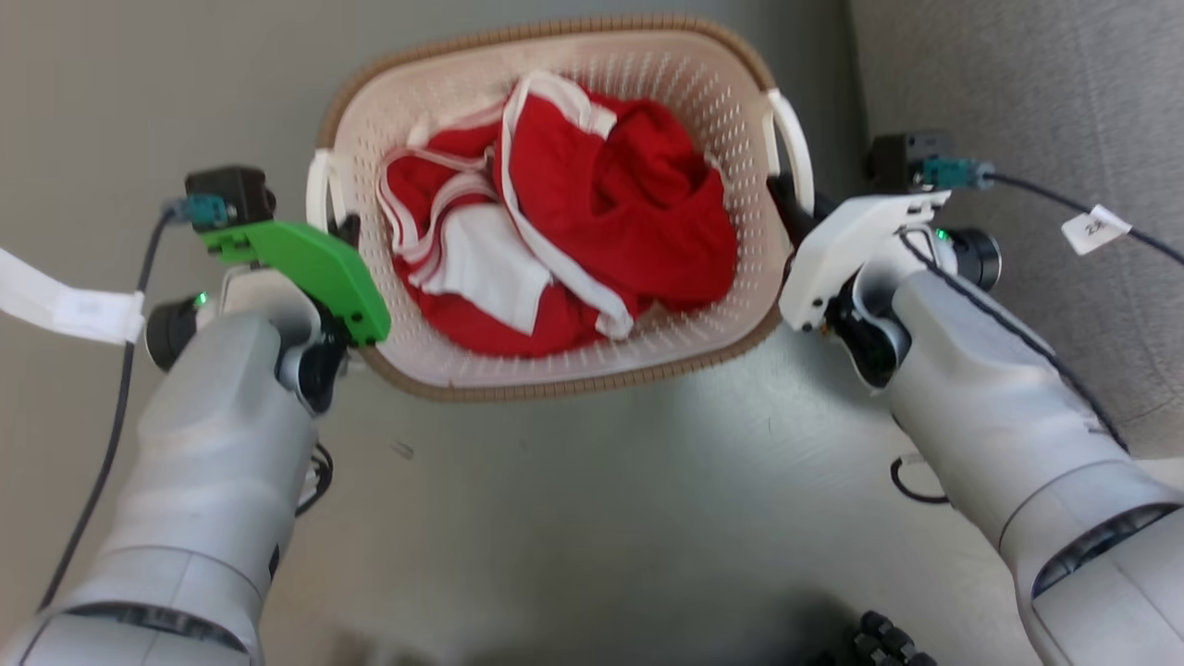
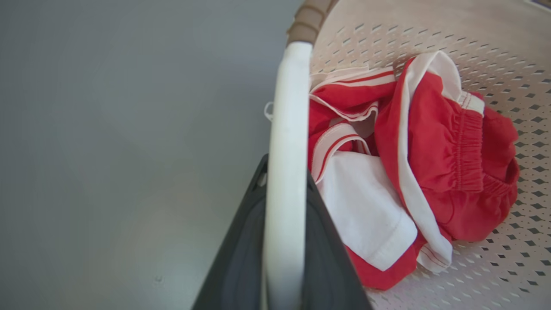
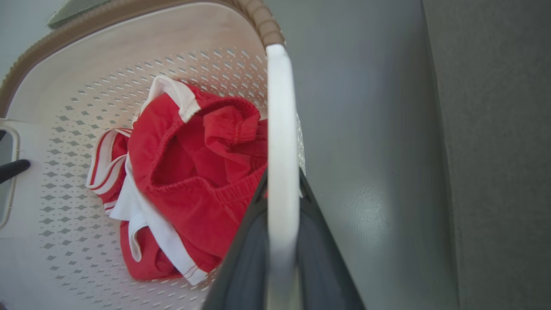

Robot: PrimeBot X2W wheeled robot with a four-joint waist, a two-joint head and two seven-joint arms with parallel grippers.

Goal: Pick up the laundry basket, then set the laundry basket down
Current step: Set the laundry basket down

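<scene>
Laundry basket [image 1: 666, 74] holding red-and-white clothes [image 1: 592, 213]
Left gripper [image 1: 344, 231] and right gripper [image 1: 786, 199] each clamped on a white side handle [image 1: 794, 139]

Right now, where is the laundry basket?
Head view, upper centre: the laundry basket sits between the left gripper, clamped on its left handle, and the right gripper, on its right handle.

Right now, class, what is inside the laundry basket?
Crumpled red and white clothes lie inside the laundry basket. They cover the middle of its perforated bottom, so anything beneath them cannot be seen.
</scene>
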